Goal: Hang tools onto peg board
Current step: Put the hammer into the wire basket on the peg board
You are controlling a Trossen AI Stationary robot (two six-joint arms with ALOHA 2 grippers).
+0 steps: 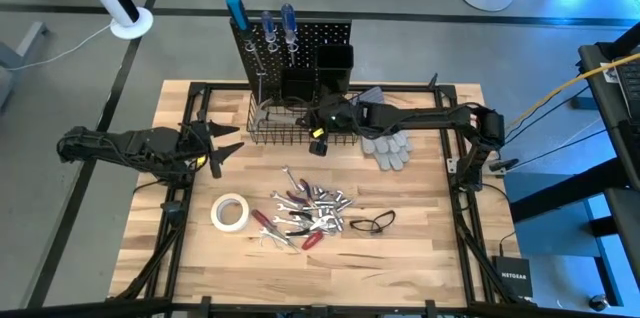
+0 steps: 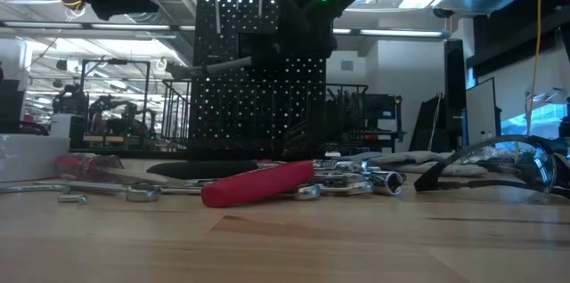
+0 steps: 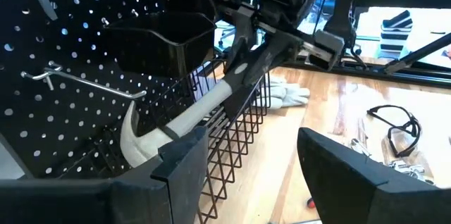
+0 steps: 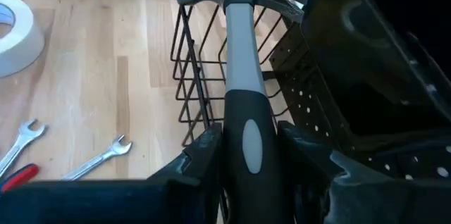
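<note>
Wooden slats form the table (image 1: pixel 420 248) on which the peg board (image 1: pixel 310 43) stands upright, a wire basket (image 1: pixel 275 130) at its foot. Reaching over that basket, the right gripper (image 4: pixel 248 146) is clamped on the dark grip of the hammer (image 4: pixel 239 62), whose steel head is held above the wire walls by the peg board's hook, apparently so it can be hung there. Beside the basket, the left gripper (image 1: pixel 222 145) waits with fingers apart, clear of the working arm. Well in front of the basket lie the remaining wrenches (image 1: pixel 320 203), tape roll (image 1: pixel 229 212) and safety glasses (image 1: pixel 375 223); grey gloves (image 1: pixel 385 146) sit just beside it.
</note>
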